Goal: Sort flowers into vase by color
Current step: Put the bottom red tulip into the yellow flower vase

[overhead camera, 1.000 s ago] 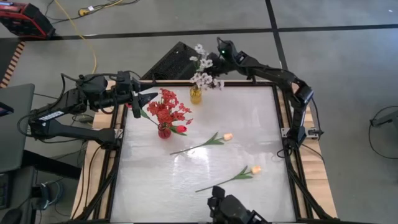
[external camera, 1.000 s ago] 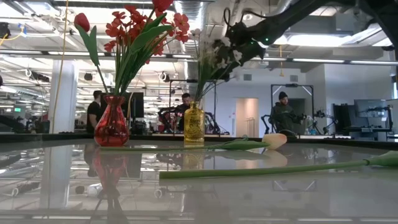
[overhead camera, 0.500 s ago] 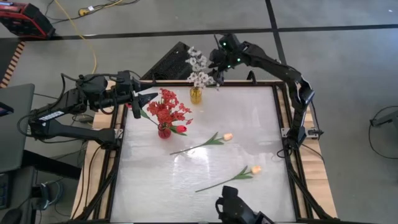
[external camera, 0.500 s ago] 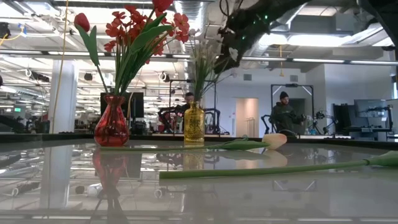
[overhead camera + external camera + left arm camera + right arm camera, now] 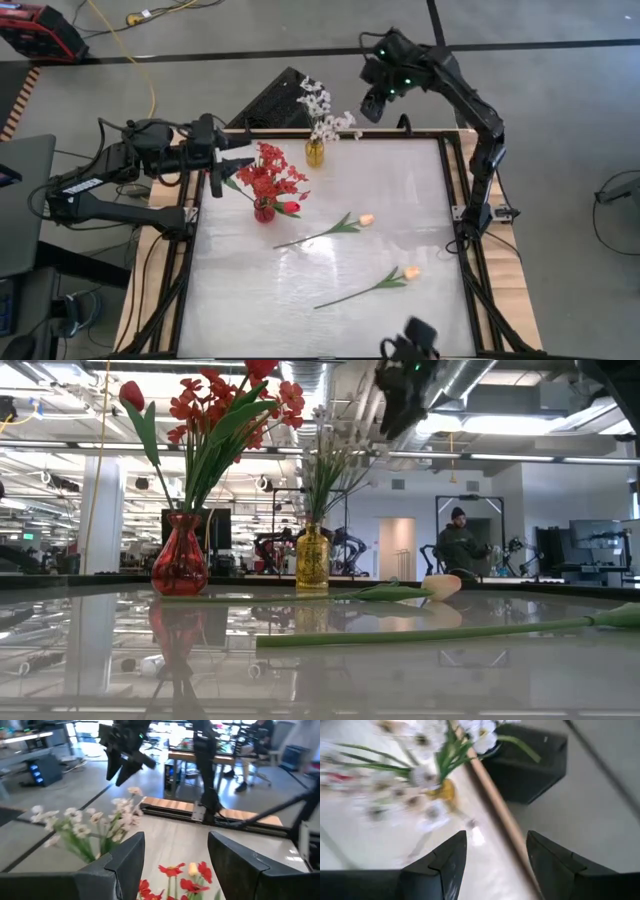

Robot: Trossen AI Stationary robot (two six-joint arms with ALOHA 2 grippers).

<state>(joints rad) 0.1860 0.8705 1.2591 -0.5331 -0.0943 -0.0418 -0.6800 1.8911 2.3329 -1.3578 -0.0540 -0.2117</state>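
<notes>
A red vase (image 5: 264, 211) with red flowers (image 5: 268, 178) stands at the table's far left, also in the low view (image 5: 180, 565). A yellow vase (image 5: 315, 153) (image 5: 312, 558) at the far edge holds a spray of small white blossoms (image 5: 322, 112) (image 5: 427, 750). Two cream-yellow tulips (image 5: 335, 228) (image 5: 378, 287) lie flat on the table. My left gripper (image 5: 225, 165) (image 5: 175, 860) hovers open, level, just left of the red flowers. My right gripper (image 5: 372, 104) (image 5: 495, 860) hangs open high above the far edge, right of the white spray.
A black case (image 5: 285, 98) lies beyond the far edge behind the yellow vase. Black rails (image 5: 455, 180) frame the table. A dark object (image 5: 410, 345) shows at the near edge. People (image 5: 457, 540) sit in the room behind. Free room lies in the table's near left.
My right gripper has come away from the white spray, rising and going toward the far right. The spray, bent toward the gripper before, now stands more upright in the yellow vase. My left gripper has rolled a little in place.
</notes>
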